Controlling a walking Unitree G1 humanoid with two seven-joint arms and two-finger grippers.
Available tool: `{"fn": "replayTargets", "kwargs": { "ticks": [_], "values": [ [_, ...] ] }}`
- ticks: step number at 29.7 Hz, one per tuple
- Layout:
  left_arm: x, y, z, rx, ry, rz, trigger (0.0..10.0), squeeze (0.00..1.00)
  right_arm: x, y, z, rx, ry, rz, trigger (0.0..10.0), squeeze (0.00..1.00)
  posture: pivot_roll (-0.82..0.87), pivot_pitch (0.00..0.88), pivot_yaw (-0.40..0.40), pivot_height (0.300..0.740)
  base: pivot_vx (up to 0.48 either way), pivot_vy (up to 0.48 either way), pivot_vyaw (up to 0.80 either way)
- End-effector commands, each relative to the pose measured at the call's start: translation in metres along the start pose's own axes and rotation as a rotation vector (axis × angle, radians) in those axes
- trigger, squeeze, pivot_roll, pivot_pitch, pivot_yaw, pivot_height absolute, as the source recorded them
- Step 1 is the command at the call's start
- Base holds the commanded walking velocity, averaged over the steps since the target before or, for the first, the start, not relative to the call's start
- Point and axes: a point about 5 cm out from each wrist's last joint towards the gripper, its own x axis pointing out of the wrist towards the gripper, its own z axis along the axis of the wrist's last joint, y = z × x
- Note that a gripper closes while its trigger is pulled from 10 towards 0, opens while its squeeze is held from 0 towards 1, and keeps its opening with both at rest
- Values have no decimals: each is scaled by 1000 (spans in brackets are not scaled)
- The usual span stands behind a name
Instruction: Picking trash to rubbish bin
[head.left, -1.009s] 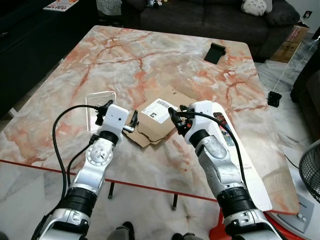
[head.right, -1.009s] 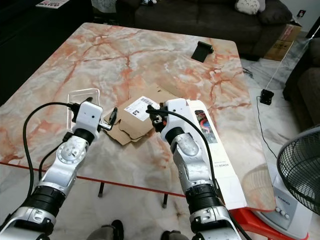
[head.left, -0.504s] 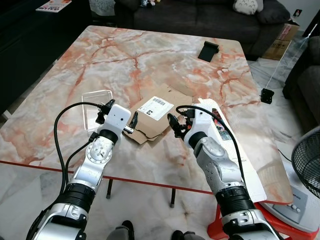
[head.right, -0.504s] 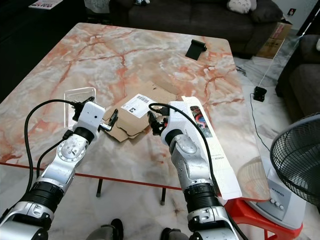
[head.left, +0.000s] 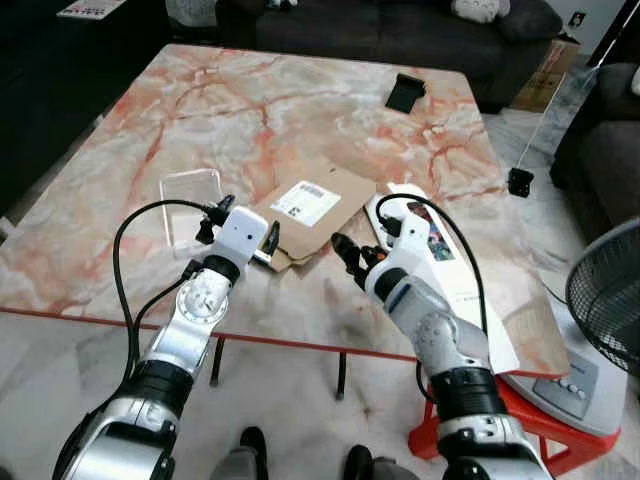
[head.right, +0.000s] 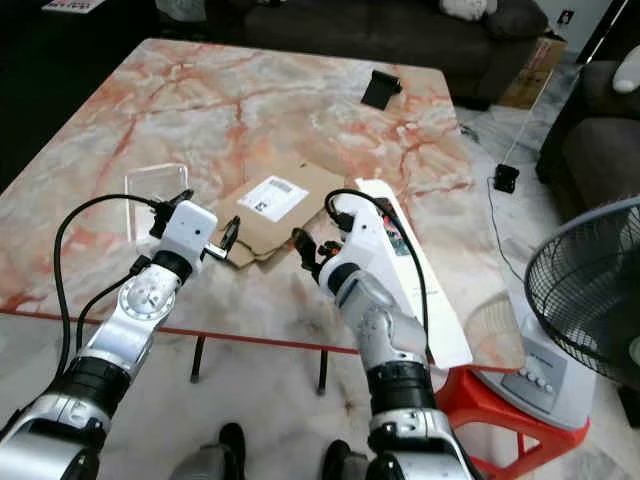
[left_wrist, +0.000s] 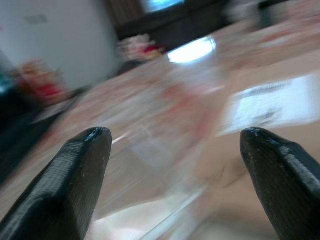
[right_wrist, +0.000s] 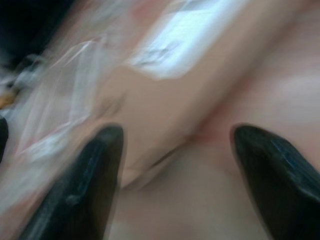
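- Left eye view first: both silver arms reach out over the near edge of the marble table (head.left: 300, 90), set to either side of the trash, as if to come at it from two sides.
- The left gripper (head.left: 268, 240) hovers just at the near-left edge of the flattened cardboard (head.left: 315, 205), its jaws apart with nothing between them.
- The right gripper (head.left: 345, 252) sits low near the cardboard's near-right corner, jaws likewise spread and empty; I judge it is lining up for a pinch on that edge.
- The cardboard lies flat in the middle of the table, white shipping label up, so a thin edge is all there is to grab.
- A clear plastic tray (head.left: 190, 205) lies left of it, and a long white box (head.left: 445, 275) right of it.
- Farther off, a small black object (head.left: 404, 92) stands near the far edge, well apart.
- No rubbish bin that I can make out; a fan (head.left: 610, 295) stands on a red stool at right.
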Motion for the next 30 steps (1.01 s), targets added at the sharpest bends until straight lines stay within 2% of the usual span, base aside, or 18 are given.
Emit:
{"fn": "replayTargets", "kwargs": {
  "ticks": [1,11,17,21,25,30],
  "values": [
    [-8,-4,-14,-1,54,-9,10000,0,0,5,-7,18,26,15,10000,0,47,180,-83,740,0,0,0],
    [-6,0,-11,-3,39,21,10000,0,0,5,-7,26,33,12,10000,0,47,178,-81,740,0,0,0],
    [-4,3,-6,-34,9,53,10000,0,-1,6,-2,23,5,11,10000,0,42,180,-80,740,0,0,0],
    [-4,4,-6,-46,8,62,10000,0,0,3,3,-18,-25,-9,10000,0,42,179,-81,740,0,0,0],
    [-4,5,-6,-48,8,67,10000,0,1,3,5,-15,-29,-13,10000,0,45,175,-80,740,0,0,0],
    [-4,8,-7,-49,12,83,10000,0,3,4,9,-32,-53,-25,10000,0,45,175,-80,740,388,0,0]
  ]
}}
